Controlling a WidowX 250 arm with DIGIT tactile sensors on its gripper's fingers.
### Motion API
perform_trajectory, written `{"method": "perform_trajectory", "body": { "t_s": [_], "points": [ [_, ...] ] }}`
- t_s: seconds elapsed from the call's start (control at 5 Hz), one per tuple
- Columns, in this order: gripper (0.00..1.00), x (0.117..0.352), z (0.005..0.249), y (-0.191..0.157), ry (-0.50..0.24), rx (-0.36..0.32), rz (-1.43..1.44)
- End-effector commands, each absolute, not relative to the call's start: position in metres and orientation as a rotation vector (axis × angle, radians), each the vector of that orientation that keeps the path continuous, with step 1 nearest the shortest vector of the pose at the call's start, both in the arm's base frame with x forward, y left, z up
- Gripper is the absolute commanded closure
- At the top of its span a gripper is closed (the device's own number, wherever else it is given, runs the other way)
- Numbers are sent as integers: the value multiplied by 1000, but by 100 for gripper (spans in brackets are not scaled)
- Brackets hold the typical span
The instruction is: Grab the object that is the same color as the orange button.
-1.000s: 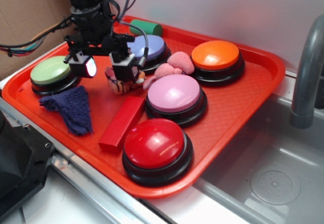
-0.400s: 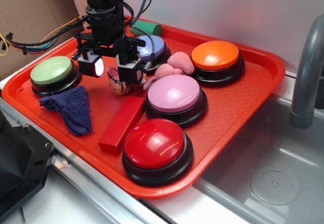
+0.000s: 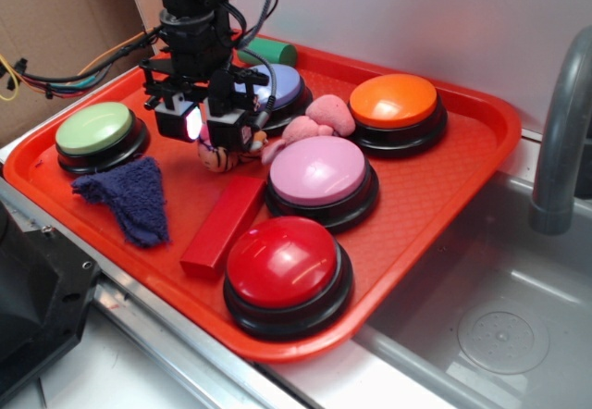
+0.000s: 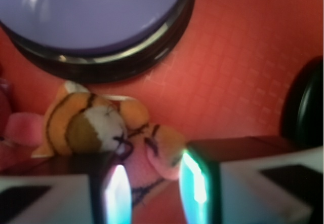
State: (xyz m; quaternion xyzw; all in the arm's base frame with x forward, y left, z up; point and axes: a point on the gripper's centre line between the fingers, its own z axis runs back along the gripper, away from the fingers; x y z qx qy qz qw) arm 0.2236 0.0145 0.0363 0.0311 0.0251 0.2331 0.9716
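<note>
My gripper (image 3: 211,124) hangs over the plush tiger (image 3: 220,157) on the red tray (image 3: 444,196), fingers apart astride it, not yet clamped. The tiger lies between the lavender button (image 4: 96,11) and red block (image 3: 224,222), the orange button (image 3: 394,100) well apart. I read no lettering.

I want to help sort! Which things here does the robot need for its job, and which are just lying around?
Needed: tiger toy, orange button, gripper.

Lying around: red button, pink button, purple button, green button, red block, blue cloth, pink plush, green cylinder.
</note>
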Motion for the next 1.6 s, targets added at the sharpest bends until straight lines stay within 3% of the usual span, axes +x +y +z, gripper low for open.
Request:
{"method": "perform_trajectory", "body": {
  "t_s": [0.0,0.2,0.4,0.6,1.0,1.4],
  "points": [
    [100,229,43,19,11,60,494],
    [100,228,61,15,-14,55,533],
    [100,224,88,13,-71,75,547],
    [100,214,123,16,-95,53,569],
    [100,191,173,24,-101,20,571],
    [100,175,189,32,-103,-44,592]
  ]
}}
